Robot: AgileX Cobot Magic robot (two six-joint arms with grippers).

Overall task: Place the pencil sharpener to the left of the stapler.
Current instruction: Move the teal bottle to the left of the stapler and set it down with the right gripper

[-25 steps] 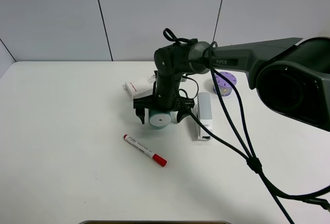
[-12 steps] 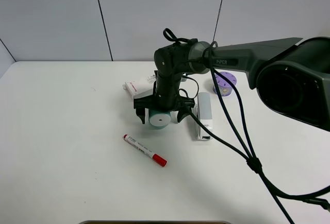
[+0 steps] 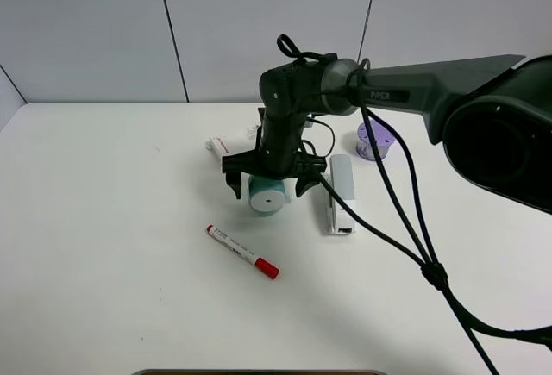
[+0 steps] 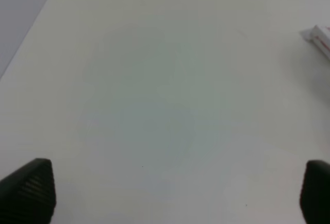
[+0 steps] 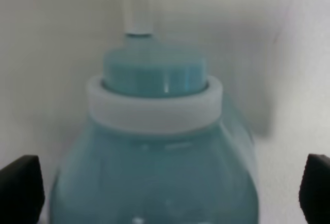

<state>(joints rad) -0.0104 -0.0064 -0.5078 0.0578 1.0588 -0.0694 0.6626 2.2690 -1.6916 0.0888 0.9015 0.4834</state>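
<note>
The teal pencil sharpener [image 3: 267,194] lies on the white table with its flat white end face toward the camera, just left of the grey-white stapler [image 3: 341,192]. My right gripper [image 3: 269,184] hangs open directly over it, one dark finger on each side and neither touching. In the right wrist view the sharpener [image 5: 154,147] fills the picture, with the fingertips [image 5: 20,188] at the lower corners. My left gripper [image 4: 172,193] is open over bare table and does not show in the exterior high view.
A white box with red print [image 3: 228,146] lies behind the sharpener and also shows as the white box [image 4: 319,36] in the left wrist view. A purple holed cylinder [image 3: 374,142] sits behind the stapler. A red-capped marker [image 3: 242,252] lies in front.
The right gripper has risen a little off the table, its fingers now higher around the sharpener. The sharpener stays on the table beside the stapler.
</note>
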